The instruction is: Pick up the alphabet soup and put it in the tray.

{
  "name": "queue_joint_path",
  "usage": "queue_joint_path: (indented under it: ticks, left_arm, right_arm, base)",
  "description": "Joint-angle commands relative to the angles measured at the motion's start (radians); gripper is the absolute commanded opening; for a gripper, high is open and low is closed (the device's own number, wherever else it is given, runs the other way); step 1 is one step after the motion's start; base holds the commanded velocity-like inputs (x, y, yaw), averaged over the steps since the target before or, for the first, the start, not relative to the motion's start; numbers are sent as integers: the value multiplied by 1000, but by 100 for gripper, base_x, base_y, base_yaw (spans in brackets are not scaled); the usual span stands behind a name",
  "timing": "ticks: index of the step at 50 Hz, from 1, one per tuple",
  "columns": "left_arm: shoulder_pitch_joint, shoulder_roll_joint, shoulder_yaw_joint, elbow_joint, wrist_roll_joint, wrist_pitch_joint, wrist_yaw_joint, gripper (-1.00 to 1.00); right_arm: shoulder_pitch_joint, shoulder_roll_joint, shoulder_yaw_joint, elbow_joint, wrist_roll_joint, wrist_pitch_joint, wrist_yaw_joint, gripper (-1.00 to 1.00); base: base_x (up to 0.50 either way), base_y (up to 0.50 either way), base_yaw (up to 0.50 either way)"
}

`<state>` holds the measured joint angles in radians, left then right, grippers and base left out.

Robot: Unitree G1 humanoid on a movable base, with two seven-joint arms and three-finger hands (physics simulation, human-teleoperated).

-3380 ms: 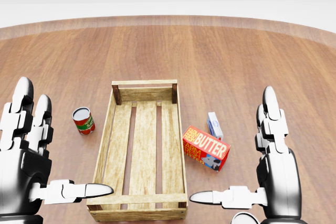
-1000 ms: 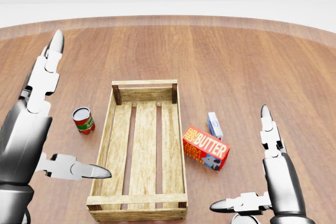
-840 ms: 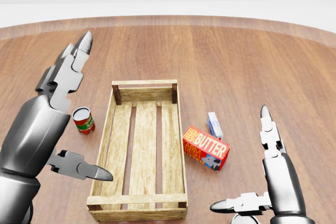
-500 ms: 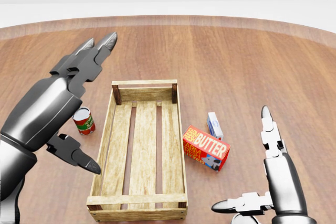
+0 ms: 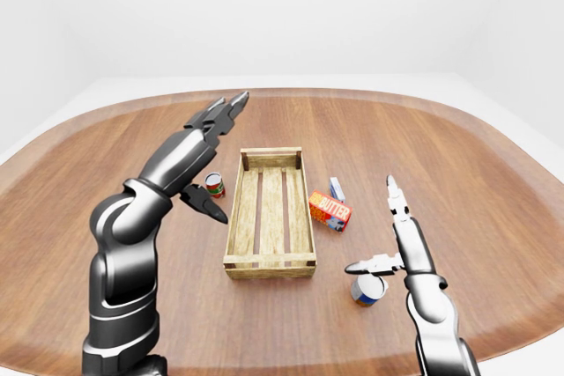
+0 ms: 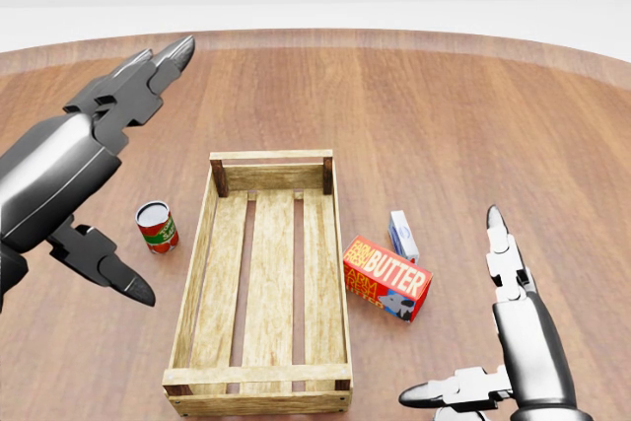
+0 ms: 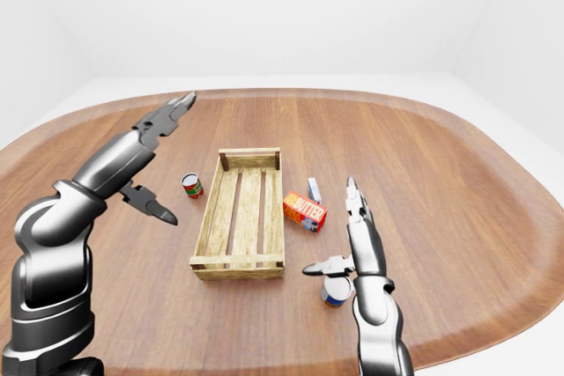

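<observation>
A red-and-green can [image 6: 156, 227] stands upright on the table just left of the wooden slatted tray [image 6: 197, 253]. A blue-and-white can [image 5: 368, 289] stands at the lower right, below my right hand; the head view shows only part of its top. I cannot read either label. My left hand [image 6: 158, 170] is open and hovers over the red can, fingers [image 6: 148, 71] stretched up and right, thumb [image 6: 118, 278] low and left of the can. My right hand [image 6: 452, 308] is open at the lower right, holding nothing. The tray holds nothing.
A red butter box [image 6: 387, 278] lies just right of the tray, with a small blue-and-white carton [image 6: 402, 236] above it. The round wooden table's edge [image 5: 493, 323] curves close by at the lower right.
My left hand rose from the bottom left, turned and spread, then drew back left so the red can shows between fingers and thumb. My right hand sank slightly. The things have not moved.
</observation>
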<state>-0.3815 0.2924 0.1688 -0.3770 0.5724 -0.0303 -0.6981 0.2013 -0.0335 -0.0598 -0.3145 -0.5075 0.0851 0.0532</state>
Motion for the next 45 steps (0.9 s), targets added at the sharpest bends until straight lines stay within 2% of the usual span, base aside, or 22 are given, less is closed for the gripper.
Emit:
queue_joint_path:
  ticks: [1,3,9,26,45]
  left_arm:
    - [14,14,33,27,-49,4,0,100]
    - [31,11,29,47,-47,-25,2,100]
    - [53,-4,9,85,-36,-57,32,100]
    - [67,-29,-9,122,-42,-57,58,100]
    - [71,-36,-17,161,-31,-57,83,100]
  right_arm:
    - [4,1,-1,-5,-4,-1,4,100]
    - [6,2,0,-7,-4,-3,4,100]
    - [7,1,1,-4,-8,-6,1,100]
    - [2,1,-1,1,-9,-3,5,100]
    - [-6,0,2,4,-10,2,1,100]
  base:
    - [0,0,0]
    - [0,0,0]
    - [0,0,0]
    - [0,0,0]
    - [0,0,0]
